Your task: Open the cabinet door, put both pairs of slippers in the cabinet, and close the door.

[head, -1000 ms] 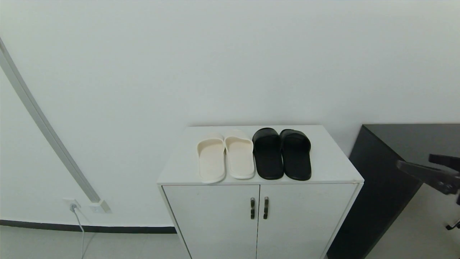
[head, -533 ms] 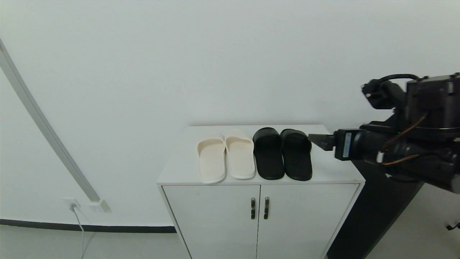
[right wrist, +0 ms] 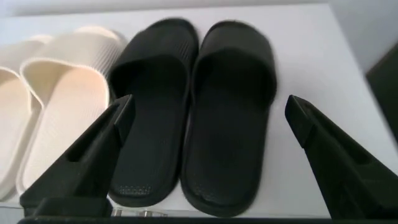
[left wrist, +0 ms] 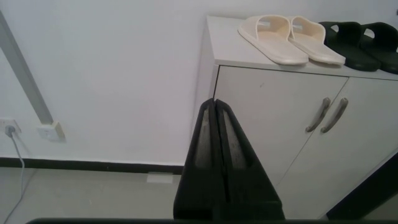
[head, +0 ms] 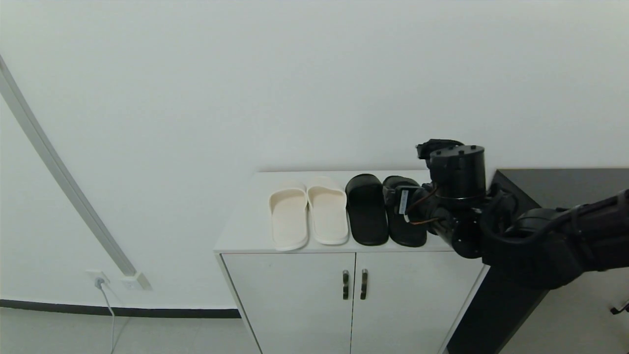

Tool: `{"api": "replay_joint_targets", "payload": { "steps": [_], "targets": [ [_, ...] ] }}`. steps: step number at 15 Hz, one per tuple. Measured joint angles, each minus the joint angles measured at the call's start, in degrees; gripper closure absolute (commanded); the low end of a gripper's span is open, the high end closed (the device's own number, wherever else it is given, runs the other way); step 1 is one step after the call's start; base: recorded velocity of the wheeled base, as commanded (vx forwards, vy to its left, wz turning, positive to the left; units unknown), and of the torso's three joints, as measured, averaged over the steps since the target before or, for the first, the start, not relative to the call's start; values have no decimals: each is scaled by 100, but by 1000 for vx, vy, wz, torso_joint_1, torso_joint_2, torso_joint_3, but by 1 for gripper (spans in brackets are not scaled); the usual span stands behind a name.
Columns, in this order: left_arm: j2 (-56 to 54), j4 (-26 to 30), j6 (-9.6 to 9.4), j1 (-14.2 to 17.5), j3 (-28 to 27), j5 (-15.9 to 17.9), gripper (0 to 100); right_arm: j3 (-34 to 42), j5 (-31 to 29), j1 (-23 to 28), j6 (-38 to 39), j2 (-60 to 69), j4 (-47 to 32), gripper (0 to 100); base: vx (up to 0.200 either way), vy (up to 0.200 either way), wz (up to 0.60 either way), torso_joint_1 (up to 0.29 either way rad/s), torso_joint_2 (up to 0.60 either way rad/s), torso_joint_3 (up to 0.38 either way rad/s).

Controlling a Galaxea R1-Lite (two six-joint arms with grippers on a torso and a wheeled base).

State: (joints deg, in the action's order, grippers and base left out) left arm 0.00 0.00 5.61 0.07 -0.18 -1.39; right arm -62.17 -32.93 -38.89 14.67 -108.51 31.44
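Observation:
A white cabinet [head: 290, 295] stands against the wall, both doors shut, its two handles [head: 354, 284] side by side at the middle. On its top lie a pair of white slippers [head: 307, 214] and, to their right, a pair of black slippers [head: 378, 209]. My right gripper [head: 395, 194] hovers over the right black slipper. In the right wrist view it [right wrist: 209, 104] is open, its fingers straddling the black slippers [right wrist: 193, 106], not touching them. My left gripper [left wrist: 214, 104] is shut and empty, low down, left of the cabinet [left wrist: 261, 118] front.
A black table [head: 565, 182] stands right beside the cabinet. On the wall at the left runs a slanted grey conduit [head: 49, 152], with a socket and cable [head: 100, 282] near the floor. Open floor lies before the cabinet.
My right arm has swung in from the right edge, leftwards, until its gripper hangs over the black slippers. Slippers and doors have not moved.

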Motion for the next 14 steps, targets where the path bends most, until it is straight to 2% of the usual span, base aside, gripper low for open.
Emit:
{"api": "replay_joint_targets", "payload": {
  "steps": [5, 14],
  "targets": [
    [0, 0, 0, 0, 0, 0, 100, -364, -20, 2, -27, -764, 112, 0, 0, 0, 0, 0, 0, 0],
    [0, 0, 0, -2, 0, 0, 100, -1688, 4, 389, -191, -1886, 105, 0, 0, 0, 0, 0, 0, 0]
  ]
}}
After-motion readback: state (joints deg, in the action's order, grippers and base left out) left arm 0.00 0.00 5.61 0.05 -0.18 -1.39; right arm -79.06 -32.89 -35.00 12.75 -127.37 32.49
